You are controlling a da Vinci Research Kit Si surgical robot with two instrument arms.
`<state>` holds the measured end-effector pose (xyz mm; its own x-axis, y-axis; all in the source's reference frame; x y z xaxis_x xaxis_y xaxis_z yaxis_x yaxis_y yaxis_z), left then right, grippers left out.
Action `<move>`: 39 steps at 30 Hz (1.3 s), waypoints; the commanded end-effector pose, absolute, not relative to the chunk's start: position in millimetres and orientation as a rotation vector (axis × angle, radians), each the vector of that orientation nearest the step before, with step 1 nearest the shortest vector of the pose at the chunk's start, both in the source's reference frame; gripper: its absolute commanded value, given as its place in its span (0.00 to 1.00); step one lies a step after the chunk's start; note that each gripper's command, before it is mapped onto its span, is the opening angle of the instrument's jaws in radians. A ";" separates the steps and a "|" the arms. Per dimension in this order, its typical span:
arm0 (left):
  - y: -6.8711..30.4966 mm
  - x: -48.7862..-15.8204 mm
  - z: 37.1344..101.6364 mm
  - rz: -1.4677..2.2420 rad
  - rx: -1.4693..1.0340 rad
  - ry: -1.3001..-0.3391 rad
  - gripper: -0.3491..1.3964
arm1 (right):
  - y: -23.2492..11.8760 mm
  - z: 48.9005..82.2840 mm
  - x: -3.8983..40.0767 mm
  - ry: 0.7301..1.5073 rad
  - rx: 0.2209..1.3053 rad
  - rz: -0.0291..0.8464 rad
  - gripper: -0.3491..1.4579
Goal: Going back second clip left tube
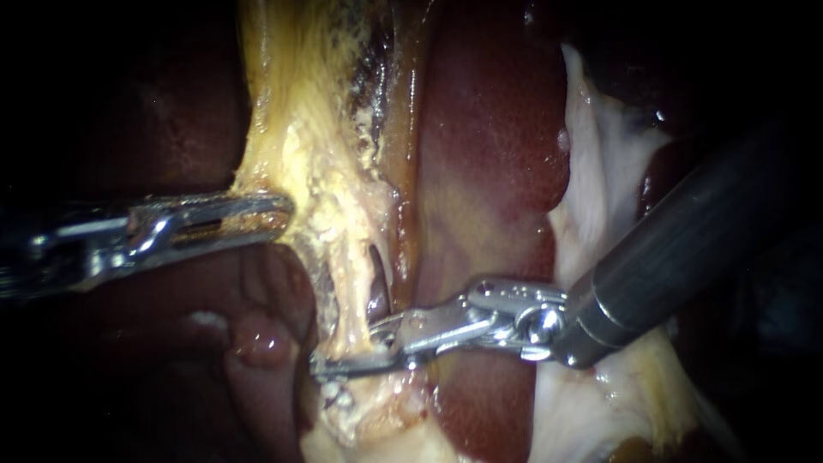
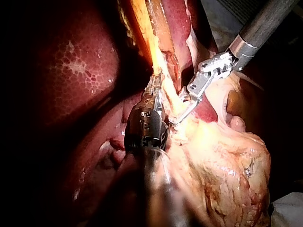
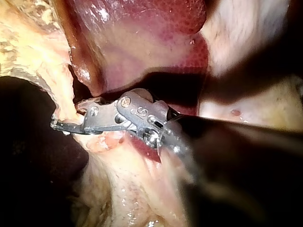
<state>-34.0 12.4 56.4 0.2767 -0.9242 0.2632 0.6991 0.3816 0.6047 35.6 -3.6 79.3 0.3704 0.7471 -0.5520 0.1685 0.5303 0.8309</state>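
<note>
my left instrument (image 1: 276, 214): jaws closed on the edge of the yellowish tissue (image 1: 300, 146) | my right instrument (image 1: 347, 350): jaws only a little apart, gripping nothing | tube (image 1: 341, 296): pale strand, it passes between my right jaws, near below my left jaws | liver (image 1: 497, 129): dark red, behind my right jaws
</note>
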 end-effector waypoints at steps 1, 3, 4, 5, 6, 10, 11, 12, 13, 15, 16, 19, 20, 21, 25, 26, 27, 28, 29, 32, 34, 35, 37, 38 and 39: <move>12.4 -34.0 56.4 -1.132 0.409 -0.642 0.00 | -3.6 79.2 35.6 1.162 0.975 0.460 0.00; 12.4 -33.9 56.3 -1.132 0.409 -0.642 0.00 | -3.7 79.2 35.6 1.162 0.975 0.460 0.00; 12.4 -33.9 56.3 -1.132 0.409 -0.642 0.00 | -3.7 79.2 35.6 1.162 0.975 0.459 0.00; 12.4 -34.0 56.3 -1.132 0.409 -0.642 0.00 | -3.7 79.2 35.5 1.162 0.975 0.459 0.00; 12.4 -34.0 56.3 -1.132 0.409 -0.642 0.00 | -3.7 79.2 35.6 1.162 0.973 0.461 0.15; 12.4 -33.9 56.3 -1.132 0.409 -0.642 0.00 | -3.6 79.3 35.7 1.162 0.931 0.492 0.48; 12.4 -34.0 56.3 -1.132 0.409 -0.642 0.00 | -3.6 79.3 35.7 1.170 0.922 0.486 0.50; 12.4 -33.9 56.3 -1.132 0.409 -0.642 0.00 | -3.6 79.3 35.6 1.178 0.902 0.470 0.51; 12.4 -33.9 56.3 -1.132 0.409 -0.642 0.00 | -3.5 79.3 35.5 1.187 0.883 0.454 0.51; 12.4 -33.9 56.3 -1.132 0.409 -0.642 0.00 | -3.4 79.4 35.1 1.201 0.849 0.427 0.52; 12.4 -33.9 56.3 -1.132 0.409 -0.642 0.00 | -3.3 79.3 34.7 1.210 0.834 0.416 0.52; 12.4 -33.8 56.3 -1.132 0.409 -0.642 0.00 | -2.9 79.2 33.3 1.227 0.793 0.383 0.52; 12.4 -33.8 56.3 -1.132 0.409 -0.642 0.00 | -2.7 79.0 32.8 1.232 0.780 0.373 0.52; 12.4 -33.8 56.2 -1.132 0.409 -0.642 0.00 | -2.5 78.8 32.3 1.237 0.770 0.361 0.52; 12.4 -33.7 56.2 -1.131 0.410 -0.643 0.00 | -1.0 77.0 30.0 1.265 0.712 0.307 0.52; 12.4 -33.7 56.2 -1.131 0.410 -0.643 0.00 | -0.4 76.3 29.2 1.277 0.688 0.287 0.52; 12.4 -33.7 56.2 -1.131 0.410 -0.643 0.00 | 0.0 75.7 28.6 1.288 0.671 0.276 0.52; 12.4 -33.7 56.2 -1.131 0.410 -0.643 0.00 | 0.6 74.9 27.8 1.299 0.651 0.263 0.52; 12.4 -33.7 56.2 -1.131 0.410 -0.643 0.00 | 1.1 74.3 27.2 1.309 0.632 0.256 0.52; 12.4 -33.7 56.2 -1.131 0.410 -0.643 0.00 | 2.5 72.5 25.0 1.337 0.579 0.226 0.52; 12.3 -33.7 56.3 -1.131 0.409 -0.643 0.00 | 3.4 71.6 23.9 1.343 0.549 0.212 0.52; 12.3 -33.7 56.3 -1.131 0.409 -0.643 0.00 | 4.0 71.0 23.2 1.344 0.532 0.203 0.52; 12.4 -33.7 56.3 -1.131 0.409 -0.643 0.00 | 4.7 70.4 22.4 1.345 0.510 0.192 0.52; 12.3 -33.7 56.4 -1.131 0.409 -0.643 0.00 | 5.1 70.1 22.0 1.347 0.494 0.179 0.52; 12.3 -33.7 56.5 -1.131 0.409 -0.643 0.00 | 5.3 69.9 21.7 1.349 0.481 0.168 0.52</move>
